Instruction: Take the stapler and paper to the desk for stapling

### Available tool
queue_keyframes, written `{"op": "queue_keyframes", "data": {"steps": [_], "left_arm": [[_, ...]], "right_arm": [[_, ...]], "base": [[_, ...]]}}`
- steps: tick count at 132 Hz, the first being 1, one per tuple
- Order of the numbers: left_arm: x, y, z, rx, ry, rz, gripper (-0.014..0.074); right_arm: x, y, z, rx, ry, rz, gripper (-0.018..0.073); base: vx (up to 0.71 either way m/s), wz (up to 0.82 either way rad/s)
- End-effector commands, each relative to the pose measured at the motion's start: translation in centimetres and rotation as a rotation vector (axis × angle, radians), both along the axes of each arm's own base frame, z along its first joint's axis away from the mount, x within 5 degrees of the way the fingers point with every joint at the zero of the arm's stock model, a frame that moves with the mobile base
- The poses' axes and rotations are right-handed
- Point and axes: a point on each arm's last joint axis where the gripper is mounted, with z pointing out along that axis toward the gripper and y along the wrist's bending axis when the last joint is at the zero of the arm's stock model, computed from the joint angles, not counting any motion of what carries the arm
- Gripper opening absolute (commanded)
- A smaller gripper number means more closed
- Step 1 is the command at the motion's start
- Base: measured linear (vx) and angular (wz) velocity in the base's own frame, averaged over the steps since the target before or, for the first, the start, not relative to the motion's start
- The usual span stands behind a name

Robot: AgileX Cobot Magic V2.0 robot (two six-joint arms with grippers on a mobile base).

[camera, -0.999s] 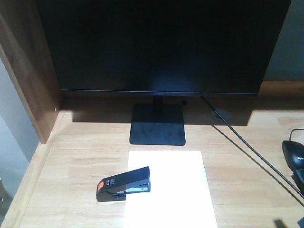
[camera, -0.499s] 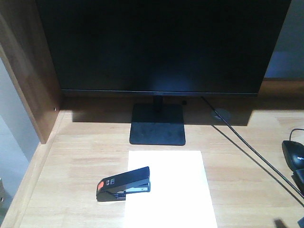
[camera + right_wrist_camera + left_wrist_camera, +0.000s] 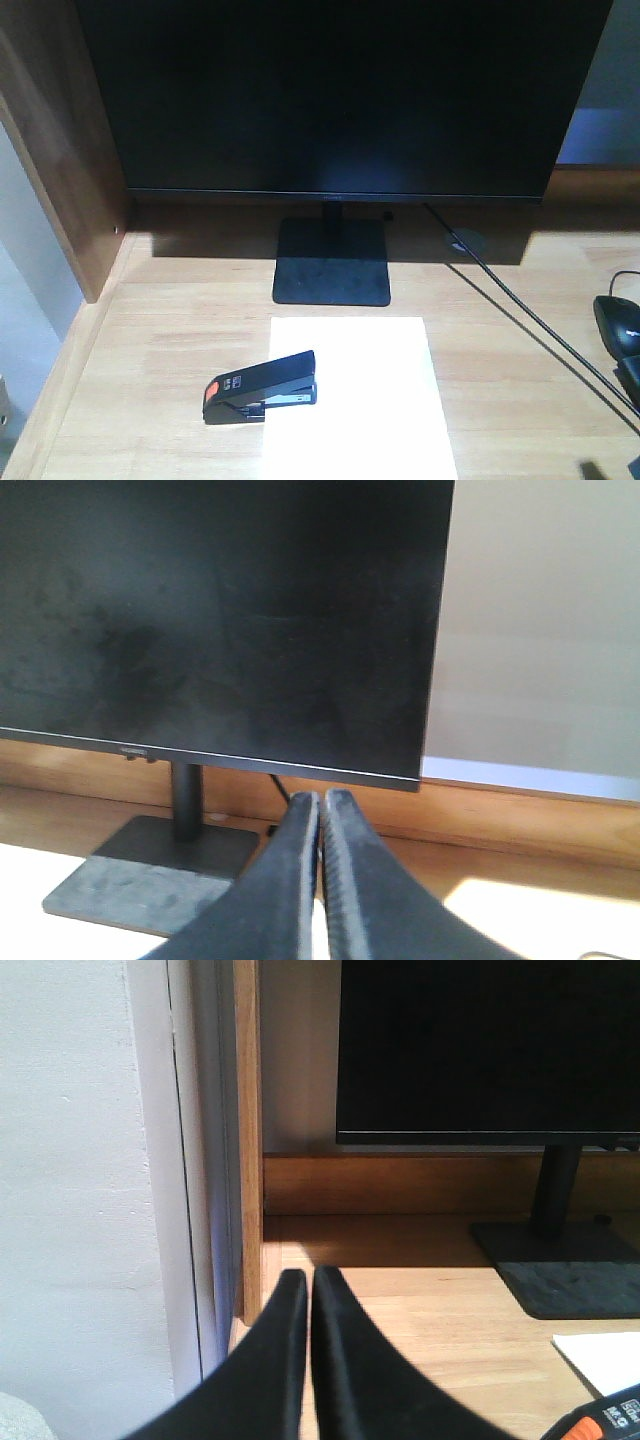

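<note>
Black fingers of the left gripper (image 3: 308,1285) are pressed together with nothing between them, hovering off the left end of the desk (image 3: 420,1310) near the wooden side panel (image 3: 247,1140). The right gripper (image 3: 322,805) is likewise closed and empty, facing the monitor (image 3: 220,620) and its stand (image 3: 150,875). Neither touches any task item. The stapler (image 3: 262,387) sits on the desk with its front end over the left edge of the paper (image 3: 360,410); in the left wrist view only its orange end shows at the lower right corner, near but apart from the fingertips. Both things seem already placed, so the fetching looks finished. Pressing the stapler down would mean moving the left gripper rightward over it.
</note>
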Motion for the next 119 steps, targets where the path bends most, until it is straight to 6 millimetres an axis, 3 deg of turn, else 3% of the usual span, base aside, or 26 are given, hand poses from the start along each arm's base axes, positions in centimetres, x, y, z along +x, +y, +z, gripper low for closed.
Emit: {"op": "queue_keyframes", "data": {"steps": [1, 35, 119], "left_arm": [[-0.1, 0.1, 0.3, -0.018, -0.074, 0.009, -0.0006], [-0.1, 0.1, 0.3, -0.018, -0.074, 0.009, -0.0006], [-0.1, 0.1, 0.4, -0.018, -0.075, 0.009, -0.0006]], "right_arm": [[0.0, 0.0, 0.7, -0.001, -0.015, -0.004, -0.0006], [0.2, -0.3, -0.8, 0.053, 0.010, -0.028, -0.0006], [0.1, -1.0, -1.2, 0.034, 0.034, -0.113, -0.0006]], "base": [[0.00, 0.00], [0.00, 0.00], [0.00, 0.00]]}}
